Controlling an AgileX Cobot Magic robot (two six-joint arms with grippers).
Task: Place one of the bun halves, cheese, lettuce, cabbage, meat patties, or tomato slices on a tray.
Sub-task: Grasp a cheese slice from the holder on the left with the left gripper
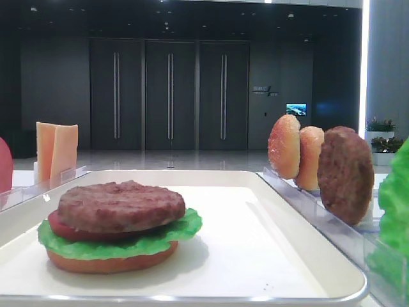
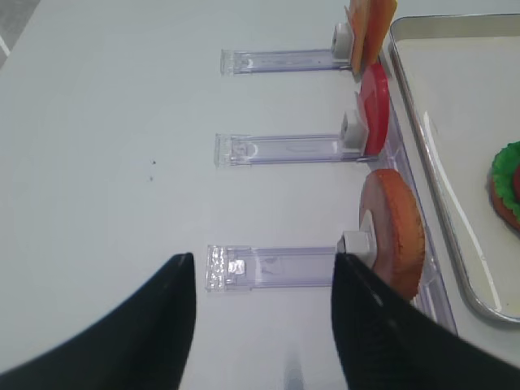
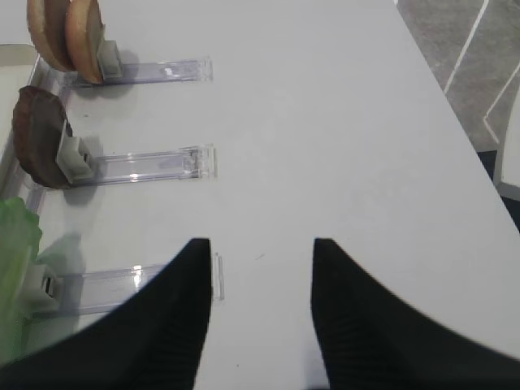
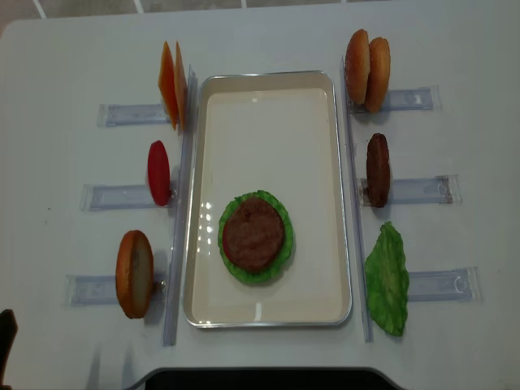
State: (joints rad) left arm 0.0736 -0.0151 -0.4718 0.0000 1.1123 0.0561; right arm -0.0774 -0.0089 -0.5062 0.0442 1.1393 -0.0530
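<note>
The white tray (image 4: 268, 138) lies mid-table and carries a stack: bun half (image 1: 108, 262), lettuce (image 4: 233, 266), a tomato slice (image 1: 61, 227), and a meat patty (image 4: 253, 234) on top. Left of the tray stand cheese slices (image 4: 171, 93), a tomato slice (image 2: 374, 110) and a bun half (image 2: 394, 231). On the right stand two bun halves (image 4: 367, 69), a patty (image 3: 36, 134) and lettuce (image 4: 388, 280). Cabbage is out of view. My left gripper (image 2: 262, 268) hangs open over the table beside the near-left bun half. My right gripper (image 3: 262, 252) is open and empty near the lettuce rack.
Clear plastic holder racks (image 4: 130, 114) (image 4: 422, 188) run outward from both long sides of the tray. The table's right edge and grey floor (image 3: 479, 49) show in the right wrist view. A dark base (image 4: 260, 379) sits at the near edge.
</note>
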